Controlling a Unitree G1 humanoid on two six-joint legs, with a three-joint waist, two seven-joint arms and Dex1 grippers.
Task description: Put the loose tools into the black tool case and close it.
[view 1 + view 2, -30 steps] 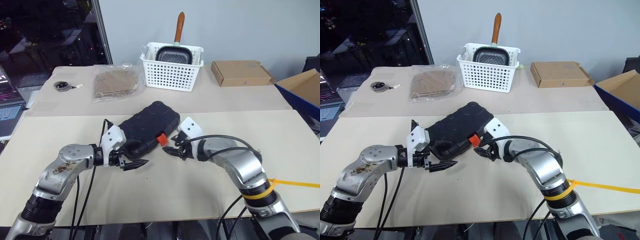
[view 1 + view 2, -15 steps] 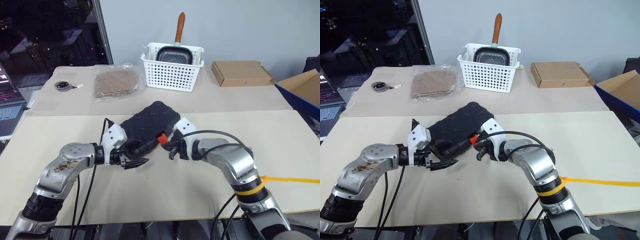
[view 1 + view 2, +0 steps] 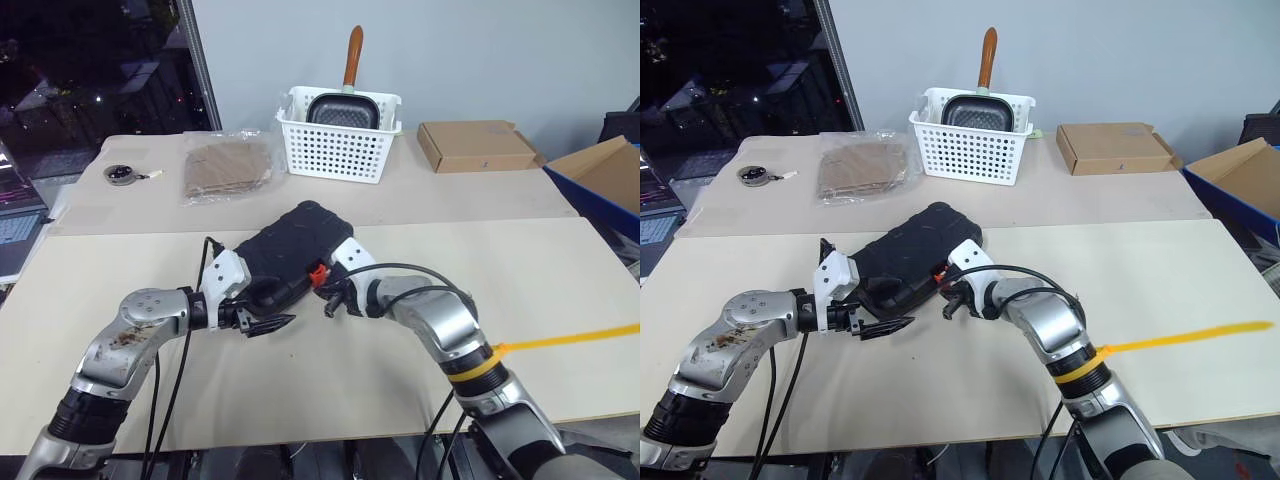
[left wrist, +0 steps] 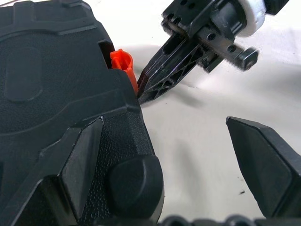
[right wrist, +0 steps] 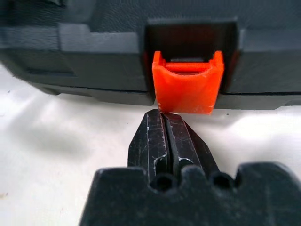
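From the head camera, a closed black tool case lies at an angle near the middle of a pale table, its small orange latch on the front edge. The left gripper sits at the case's near left corner with its two fingers spread wide, one against the case and the other over bare table. The right gripper comes in from the right, fingers pressed together, their tip just at the latch. Well behind the case stand a white perforated basket holding a dark pan, a clear bag of brown material, a small round object and a cardboard box.

From the left wrist camera, the case takes up one side. One left finger lies on its corner and the other hangs apart over the table. The right gripper's closed tip meets the case edge beside the latch; it may be touching, though contact is hard to confirm.

From the right wrist camera, the latch hangs in its recess in the case's front wall. The shut right fingers point straight at it, their tip directly below its lower edge.
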